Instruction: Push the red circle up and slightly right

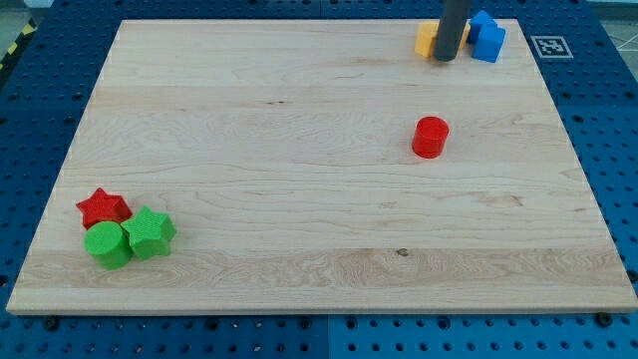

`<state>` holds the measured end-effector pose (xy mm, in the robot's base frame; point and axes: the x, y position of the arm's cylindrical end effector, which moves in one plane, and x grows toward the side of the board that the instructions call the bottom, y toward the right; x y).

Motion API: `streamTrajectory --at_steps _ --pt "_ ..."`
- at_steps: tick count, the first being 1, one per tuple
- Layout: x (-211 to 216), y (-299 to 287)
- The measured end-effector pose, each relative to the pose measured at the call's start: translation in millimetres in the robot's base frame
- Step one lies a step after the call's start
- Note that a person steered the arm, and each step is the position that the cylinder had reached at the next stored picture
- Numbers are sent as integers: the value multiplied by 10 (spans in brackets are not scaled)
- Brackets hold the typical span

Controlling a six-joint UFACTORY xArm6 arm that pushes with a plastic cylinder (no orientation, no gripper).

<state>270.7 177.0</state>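
The red circle is a short red cylinder on the wooden board, right of the middle. My tip is at the view's top right, well above the red circle and apart from it. The dark rod stands in front of a yellow block and partly hides it. A blue block sits just right of the rod.
At the view's bottom left a red star, a green circle and a green star sit close together. A blue pegboard table surrounds the board. A fiducial tag lies off the board's top right corner.
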Motion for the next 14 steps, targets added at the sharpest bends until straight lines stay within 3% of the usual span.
streamTrajectory --at_steps 2,4,6,7,8,11,12,14 --pt "46 215" --pt "782 216" --pt "1799 124" --pt "2047 -112" --pt "2032 -538" --pt "1250 -618" --pt "1009 -362" --pt "1010 341"
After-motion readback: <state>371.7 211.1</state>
